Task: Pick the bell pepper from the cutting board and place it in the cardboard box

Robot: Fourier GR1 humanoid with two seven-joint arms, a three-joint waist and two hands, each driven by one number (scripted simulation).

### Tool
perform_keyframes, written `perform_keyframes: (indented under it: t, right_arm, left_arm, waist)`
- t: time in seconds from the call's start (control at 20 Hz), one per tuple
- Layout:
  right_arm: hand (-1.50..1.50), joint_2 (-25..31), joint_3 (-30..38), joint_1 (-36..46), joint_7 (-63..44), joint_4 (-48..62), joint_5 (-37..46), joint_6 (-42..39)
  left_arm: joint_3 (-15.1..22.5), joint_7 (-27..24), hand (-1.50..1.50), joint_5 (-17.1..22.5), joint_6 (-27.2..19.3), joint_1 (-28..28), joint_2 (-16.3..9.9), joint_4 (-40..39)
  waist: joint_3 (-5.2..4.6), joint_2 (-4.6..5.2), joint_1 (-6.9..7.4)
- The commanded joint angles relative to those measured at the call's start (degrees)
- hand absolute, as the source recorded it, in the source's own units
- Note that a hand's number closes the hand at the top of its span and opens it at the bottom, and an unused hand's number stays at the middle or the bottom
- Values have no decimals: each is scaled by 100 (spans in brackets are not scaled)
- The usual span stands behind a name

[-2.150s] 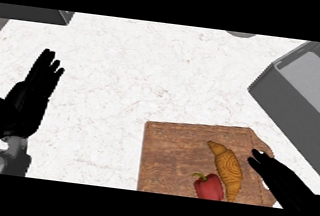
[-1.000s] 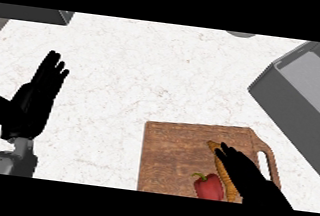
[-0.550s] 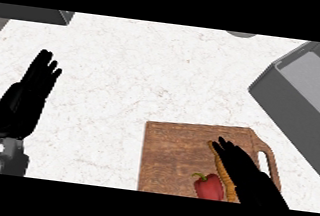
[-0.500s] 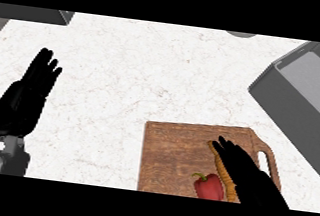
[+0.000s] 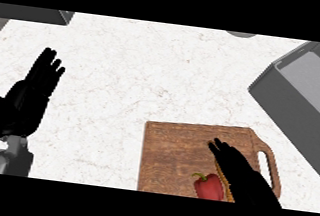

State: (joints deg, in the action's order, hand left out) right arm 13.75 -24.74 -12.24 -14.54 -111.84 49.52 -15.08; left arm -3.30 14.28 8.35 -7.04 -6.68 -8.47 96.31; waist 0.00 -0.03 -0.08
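right hand over the board, pepper not yet grasped

the fingers [image 5: 221, 150] of the right hand [image 5: 243, 176] lie straight and close together, pointing toward 11 o'clock over the cutting board [image 5: 179, 155]. they curl round nothing. beneath the hand a strip of something orange-brown [image 5: 223, 174] shows along its left edge, mostly hidden; it is the croissant lying beside the pepper.

the bell pepper [image 5: 210, 186], red with a green stem, sits on the board at about 7 o'clock from those fingers, just beside the palm's left edge. whether the hand touches it cannot be made out. it rests near the board's lower edge, not lifted.

the left hand [image 5: 30, 96] is open, fingers straight and up, resting at 9 o'clock over the white desk [image 5: 159, 74], well apart from the board.

the box [image 5: 309, 100], grey here rather than cardboard-coloured, stands at 2 o'clock from the board, its open top toward the view's right edge.

as a judgement: the task is at its start. nothing is done beyond bringing the hand to the board. left to do: close round the pepper, lift it, carry it toward 1 o'clock, and set it inside the box. the hand sits a little right of the pepper, so it likely needs to shift left first.
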Motion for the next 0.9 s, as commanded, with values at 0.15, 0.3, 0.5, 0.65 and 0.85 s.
perform_keyframes:
  t: [0.15,0.3,0.5,0.65,0.85]
  right_arm:
    - [-150,-304,7,412,-164,357,178,-209]
    - [-150,-229,-370,-342,-38,118,437,231]
    - [-150,-229,-157,-92,197,617,467,309]
    - [-150,-177,191,289,293,650,171,-76]
    - [-150,-183,155,184,568,926,322,224]
  left_arm:
    - [32,204,0,-136,-25,161,87,365]
    - [-69,274,0,-57,68,21,25,273]
    - [-37,-117,0,-165,25,56,247,-41]
    - [109,-49,0,-286,-73,74,378,48]
    - [-263,-68,0,-101,145,-213,139,-363]
  waist:
    - [0,-1,11]
    - [0,-4,-9]
    - [0,-1,-4]
    - [0,0,0]
    - [0,2,-5]
